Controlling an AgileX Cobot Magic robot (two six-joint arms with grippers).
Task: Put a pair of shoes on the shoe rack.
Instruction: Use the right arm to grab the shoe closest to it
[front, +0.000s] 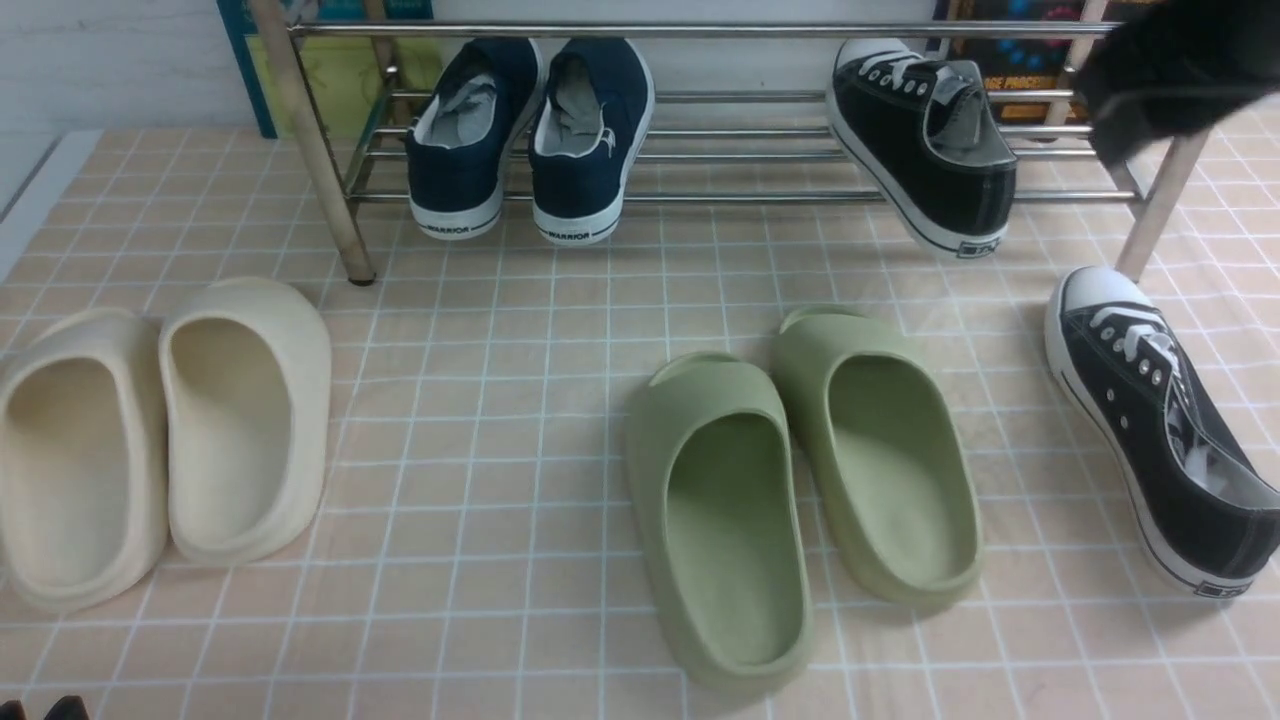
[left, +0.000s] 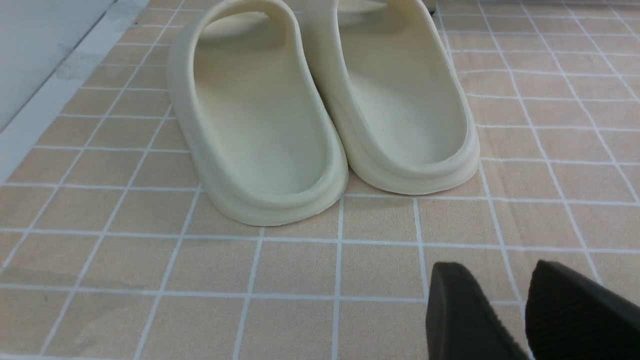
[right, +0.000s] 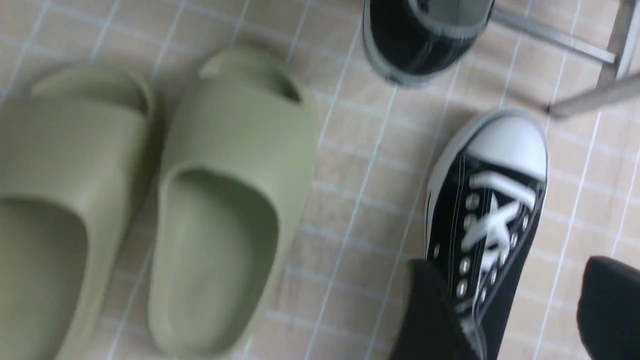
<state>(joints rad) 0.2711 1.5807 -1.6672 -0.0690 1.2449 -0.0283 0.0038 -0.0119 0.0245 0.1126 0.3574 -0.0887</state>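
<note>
Since one black sneaker (front: 925, 150) already sits on the chrome shoe rack (front: 700, 31), I judge my next step is to line up my wide-spread, empty right gripper (right: 505, 305) along its mate (front: 1150, 420) on the tiled floor (front: 450, 500), descend straight and squeeze both sides evenly. "WARRIOR" reads on the navy pair's heels (front: 576, 238); the black heel labels I can't make out.

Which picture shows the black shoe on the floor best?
The front view: the shoe shows whole there, except a sliver of heel past the edge. The right wrist view shows its toe and laces, not its heel. The left wrist view misses it.
</note>
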